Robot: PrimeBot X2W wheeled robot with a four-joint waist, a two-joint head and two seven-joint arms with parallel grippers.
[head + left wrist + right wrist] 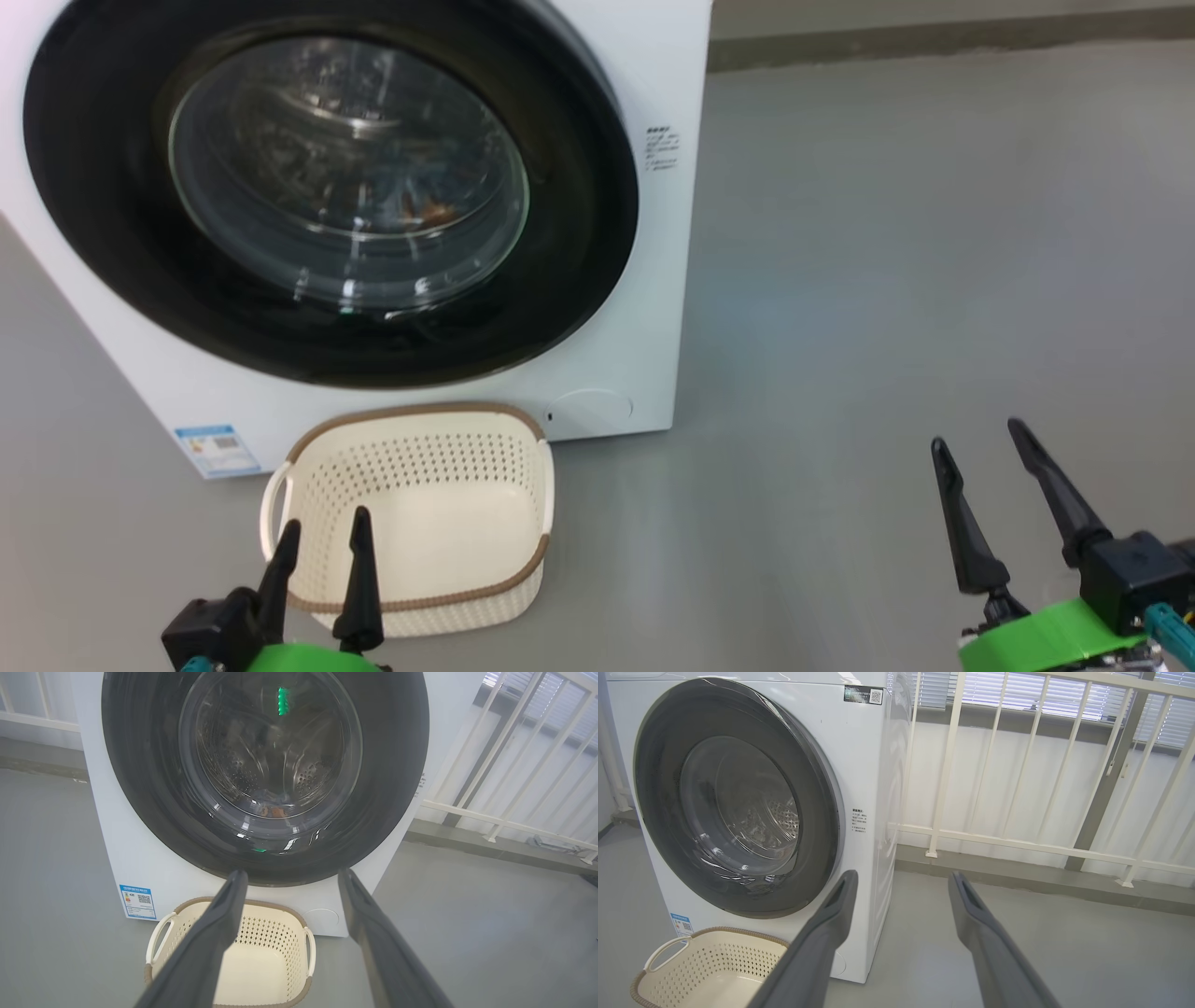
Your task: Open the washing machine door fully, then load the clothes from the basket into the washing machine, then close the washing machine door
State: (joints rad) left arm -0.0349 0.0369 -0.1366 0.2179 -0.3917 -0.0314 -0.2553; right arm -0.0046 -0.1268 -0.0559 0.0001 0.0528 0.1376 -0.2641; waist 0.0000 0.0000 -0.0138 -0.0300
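Observation:
The white washing machine [658,280] stands at the upper left, and its door [103,215], black-rimmed with a glass bowl, lies flat against the front. Through the glass, a bit of blue and orange-brown clothes [273,808] rests low in the steel drum. Below the door sits the cream basket [411,412] on the floor, with nothing inside. My left gripper [325,523] is open at the basket's near rim, its fingers [224,914] pointing at the door. My right gripper [977,434] is open over bare floor, right of the machine, and holds nothing.
A blue label sticker [217,450] and a round white flap [590,408] mark the machine's lower front. A white railing [1017,844] and a low kerb run behind and to the right of the machine. Grey floor [887,280] stretches to the right.

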